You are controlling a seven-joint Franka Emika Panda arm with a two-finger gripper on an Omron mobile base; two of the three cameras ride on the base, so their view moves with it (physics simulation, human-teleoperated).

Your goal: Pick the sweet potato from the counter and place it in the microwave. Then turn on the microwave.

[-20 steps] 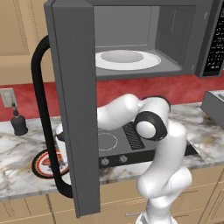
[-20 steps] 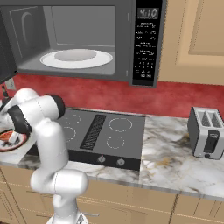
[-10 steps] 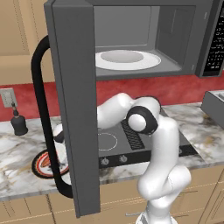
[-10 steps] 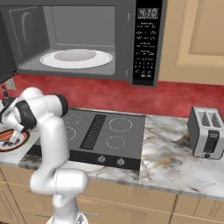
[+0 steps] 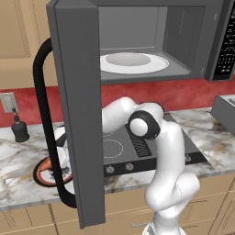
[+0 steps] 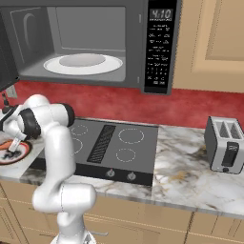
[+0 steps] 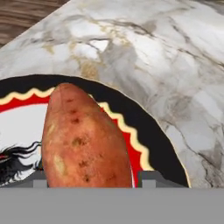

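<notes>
The gripper holds a sweet potato just above a plate on the marble tabletop. The fingers straddle it, partly open. Next: keep hold, lift toward the open microwave.

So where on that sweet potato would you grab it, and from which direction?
Probably across its thick middle, from straight above. The sweet potato is held just above the plate, long and tapering to a narrow tip, so the middle gives the fingers two broad sides to press on. In the hand view the fingertips already stand on either side of its wide end.
</notes>
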